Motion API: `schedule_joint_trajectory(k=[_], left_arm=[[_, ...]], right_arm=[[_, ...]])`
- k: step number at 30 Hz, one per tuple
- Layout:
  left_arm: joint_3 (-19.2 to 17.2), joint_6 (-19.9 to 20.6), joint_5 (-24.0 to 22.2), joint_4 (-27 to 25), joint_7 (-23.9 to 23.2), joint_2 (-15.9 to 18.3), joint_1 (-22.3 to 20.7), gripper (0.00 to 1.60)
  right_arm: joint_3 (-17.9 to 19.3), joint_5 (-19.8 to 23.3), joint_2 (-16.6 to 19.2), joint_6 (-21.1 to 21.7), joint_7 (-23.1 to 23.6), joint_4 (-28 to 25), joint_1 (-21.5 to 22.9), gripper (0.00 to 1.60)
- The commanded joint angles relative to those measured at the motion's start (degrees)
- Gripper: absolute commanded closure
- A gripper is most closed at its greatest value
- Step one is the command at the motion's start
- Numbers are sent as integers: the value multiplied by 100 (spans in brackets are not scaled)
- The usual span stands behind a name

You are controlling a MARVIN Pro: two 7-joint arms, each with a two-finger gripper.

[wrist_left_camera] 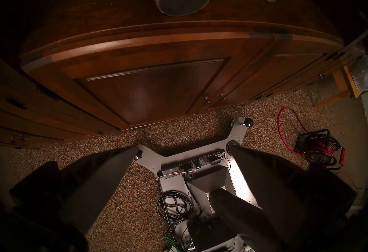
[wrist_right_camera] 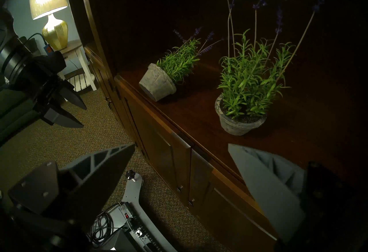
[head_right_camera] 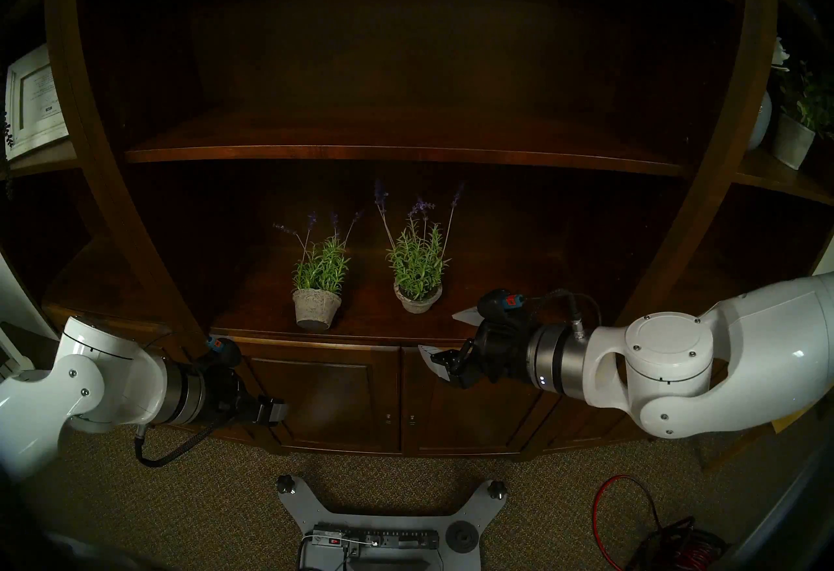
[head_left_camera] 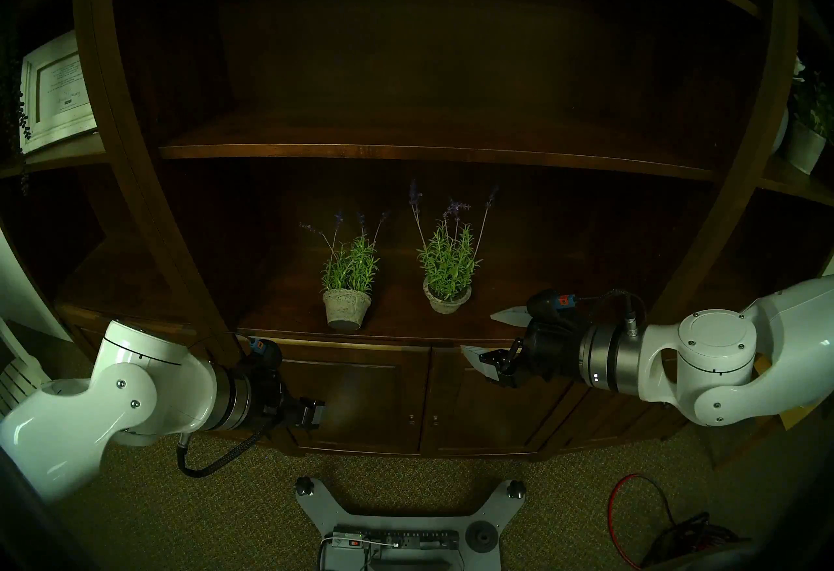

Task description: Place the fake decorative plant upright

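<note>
Both pincers hang clear of the dark wooden bookcase [head_left_camera: 135, 141], jaws spread and holding nothing: the right gripper [head_left_camera: 489, 337] pointing in over the near right edge of the lower shelf [head_left_camera: 564, 322], the left gripper [head_left_camera: 311, 414] lower down, in front of the cabinet doors [head_left_camera: 356, 394].

On that shelf lie the task's two pieces. The toppled fake plant [wrist_right_camera: 169, 74] rests on its side at the left, its grey pot [head_left_camera: 345, 308] turning its dark base toward the robot and its green sprigs and purple flower spikes running back into the shelf. Just to its right, apart from it, the second potted plant [head_left_camera: 447, 272] stands upright.

Judged from this, the work is at its opening step: approach, with no contact yet made. The next move would call for one arm to reach in under the shelf board above, close on the fallen pot's wall or rim, tip it onto its base and let go without brushing the standing neighbour. Those thin stems look easy to snag.

A framed document [head_left_camera: 58, 91] on the left side shelf carries writing too small to read; no brand or label can be made out anywhere.
</note>
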Motion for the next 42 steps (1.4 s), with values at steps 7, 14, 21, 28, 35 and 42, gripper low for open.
schedule_joint_trajectory(k=[7, 14, 21, 28, 35, 42], left_arm=[[-64, -15, -146, -63, 52, -10, -224, 0], [87, 18, -361, 109, -56, 108, -776, 0], [136, -10, -416, 459, -342, 337, -1147, 0], [486, -88, -420, 785, -527, 375, -1625, 0], [804, -148, -128, 794, -560, 378, -1950, 0], [1038, -260, 6, 831, -447, 123, -2288, 0]], right_arm=[[118, -23, 14, -50, -6, -11, 51, 0], [112, -24, 15, -47, -7, -13, 57, 0], [107, -25, 15, -45, -9, -15, 60, 0], [108, -26, 16, -45, -10, -15, 60, 0], [105, -27, 16, -43, -12, -16, 61, 0], [100, -28, 16, -42, -15, -18, 64, 0]])
